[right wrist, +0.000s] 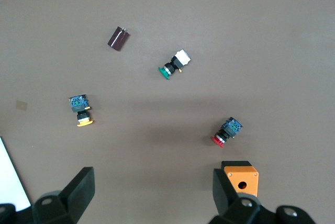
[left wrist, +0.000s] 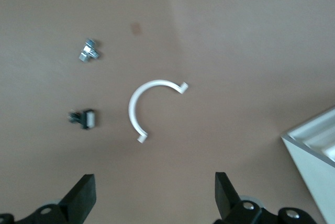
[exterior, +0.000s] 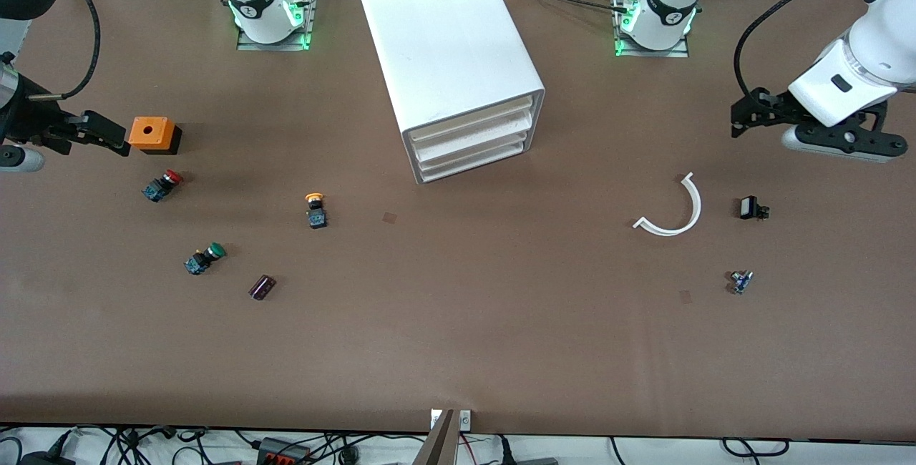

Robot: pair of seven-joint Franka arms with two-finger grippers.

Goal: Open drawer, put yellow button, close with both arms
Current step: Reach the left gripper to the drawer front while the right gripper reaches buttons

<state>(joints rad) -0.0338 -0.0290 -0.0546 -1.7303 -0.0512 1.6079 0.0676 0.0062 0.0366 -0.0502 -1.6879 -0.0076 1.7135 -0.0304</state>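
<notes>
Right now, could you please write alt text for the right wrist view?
Open right gripper hangs over brown table above four scattered parts: yellow button, green button, red button, dark cylinder; an orange box sits by one finger.

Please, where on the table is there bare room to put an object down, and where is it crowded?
Free: the wide strip of table nearest the front camera, and the stretch between the yellow button and the white curved piece, in front of the cabinet. Crowded: around the red button, green button and orange box.

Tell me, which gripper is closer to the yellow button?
Right. The right gripper hangs by the orange box at the yellow button's end; the left gripper is past the cabinet.
</notes>
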